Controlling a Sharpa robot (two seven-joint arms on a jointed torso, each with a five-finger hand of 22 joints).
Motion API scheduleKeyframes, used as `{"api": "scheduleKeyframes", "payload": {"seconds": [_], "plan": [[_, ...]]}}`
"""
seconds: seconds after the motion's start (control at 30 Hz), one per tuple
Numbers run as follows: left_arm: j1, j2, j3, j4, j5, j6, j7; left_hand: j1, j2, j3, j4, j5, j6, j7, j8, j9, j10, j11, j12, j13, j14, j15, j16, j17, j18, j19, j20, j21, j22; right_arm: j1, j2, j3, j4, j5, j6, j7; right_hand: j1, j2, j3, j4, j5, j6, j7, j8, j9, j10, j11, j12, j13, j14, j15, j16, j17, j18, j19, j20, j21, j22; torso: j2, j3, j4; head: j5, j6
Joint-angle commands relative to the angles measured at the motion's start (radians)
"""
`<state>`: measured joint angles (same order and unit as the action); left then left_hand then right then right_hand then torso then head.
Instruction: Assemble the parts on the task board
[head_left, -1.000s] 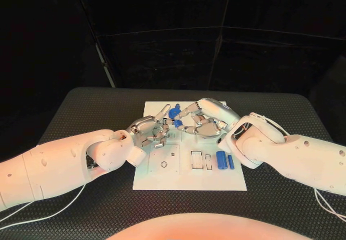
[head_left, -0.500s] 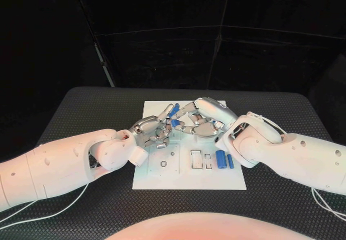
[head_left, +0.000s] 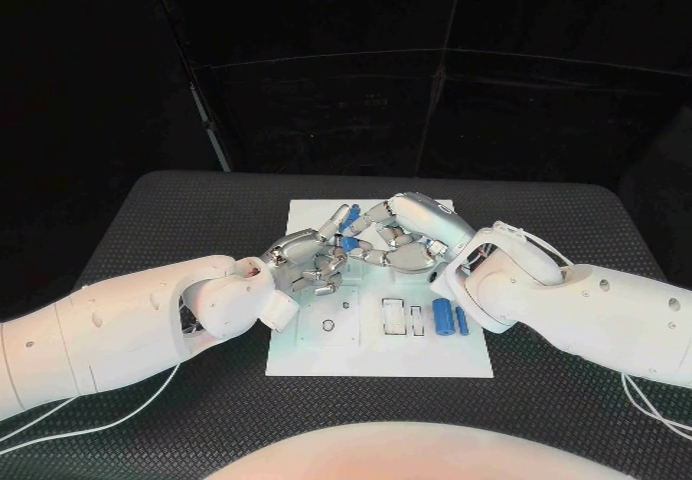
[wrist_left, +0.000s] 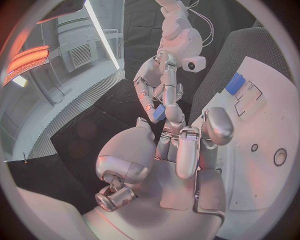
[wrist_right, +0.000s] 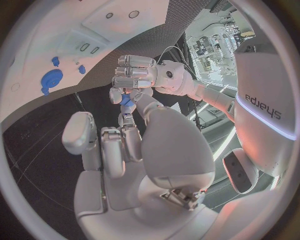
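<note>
The white task board (head_left: 375, 355) lies mid-table. Above its far half my two hands meet. My right hand (head_left: 401, 238) holds a small blue part (head_left: 346, 240) at its fingertips, and my left hand (head_left: 306, 265) reaches in from the other side, pinching the same part. The left wrist view shows this blue part (wrist_left: 159, 112) between my left fingertips and the right hand (wrist_left: 164, 82). In the right wrist view the blue part (wrist_right: 127, 100) sits between the right fingertips and the left hand (wrist_right: 134, 75).
Two blue bars (head_left: 441, 318) (head_left: 460, 321) lie side by side at the board's right edge, next to empty rectangular slots (head_left: 394, 318). A round blue piece (wrist_right: 51, 79) and two small blue pieces (wrist_right: 55, 61) sit on the board's far part. Black matting surrounds the board.
My left hand has moved up and right to the blue part that the right hand holds. The right hand has stayed about where it was.
</note>
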<state>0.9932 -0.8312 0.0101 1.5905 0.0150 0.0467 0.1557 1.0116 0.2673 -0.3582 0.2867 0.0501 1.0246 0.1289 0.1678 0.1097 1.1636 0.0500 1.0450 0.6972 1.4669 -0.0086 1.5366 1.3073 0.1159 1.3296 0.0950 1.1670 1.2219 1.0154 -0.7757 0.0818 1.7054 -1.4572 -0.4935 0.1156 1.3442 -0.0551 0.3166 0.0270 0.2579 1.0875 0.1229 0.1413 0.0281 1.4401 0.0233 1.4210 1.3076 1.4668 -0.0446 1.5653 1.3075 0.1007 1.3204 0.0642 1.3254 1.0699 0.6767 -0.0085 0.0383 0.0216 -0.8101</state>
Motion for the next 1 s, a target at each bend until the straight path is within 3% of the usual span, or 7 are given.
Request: {"api": "scheduleKeyframes", "payload": {"seconds": [0.03,1.0], "plan": [[0.002,-0.001,0.001,0.001,0.005,0.024,0.02,-0.001,0.008,-0.007,-0.002,-0.003,0.011,-0.003,0.007,0.003,0.008,-0.003,0.003,0.001,0.086,-0.011,0.004,0.214,-0.016,0.006,-0.005,0.004,0.001,0.001,-0.002,0.0,0.0,-0.008,-0.003,0.001,-0.002,0.004,-0.001,-0.001,0.007,0.035,-0.024,0.05,0.05,0.008,-0.003,0.007,0.087,0.104,0.0,0.005,0.263,-0.005,0.006,0.001,0.006,0.0,0.0,0.0001,-0.0003,0.0,0.0],[0.002,-0.006,0.002,-0.005,0.005,0.01,0.028,0.0,0.021,-0.005,-0.003,-0.003,0.05,-0.019,0.033,0.023,0.018,-0.017,0.008,0.011,0.089,-0.023,0.009,0.223,-0.017,0.009,-0.015,0.012,0.01,0.001,-0.009,0.0,0.003,-0.015,0.0,-0.007,-0.002,0.004,-0.002,-0.002,0.006,0.037,-0.025,0.051,0.05,0.012,-0.003,0.012,0.093,0.104,-0.001,0.005,0.263,-0.006,0.007,0.001,0.008,0.003,0.0,0.0002,-0.0002,0.001,-0.005]]}}
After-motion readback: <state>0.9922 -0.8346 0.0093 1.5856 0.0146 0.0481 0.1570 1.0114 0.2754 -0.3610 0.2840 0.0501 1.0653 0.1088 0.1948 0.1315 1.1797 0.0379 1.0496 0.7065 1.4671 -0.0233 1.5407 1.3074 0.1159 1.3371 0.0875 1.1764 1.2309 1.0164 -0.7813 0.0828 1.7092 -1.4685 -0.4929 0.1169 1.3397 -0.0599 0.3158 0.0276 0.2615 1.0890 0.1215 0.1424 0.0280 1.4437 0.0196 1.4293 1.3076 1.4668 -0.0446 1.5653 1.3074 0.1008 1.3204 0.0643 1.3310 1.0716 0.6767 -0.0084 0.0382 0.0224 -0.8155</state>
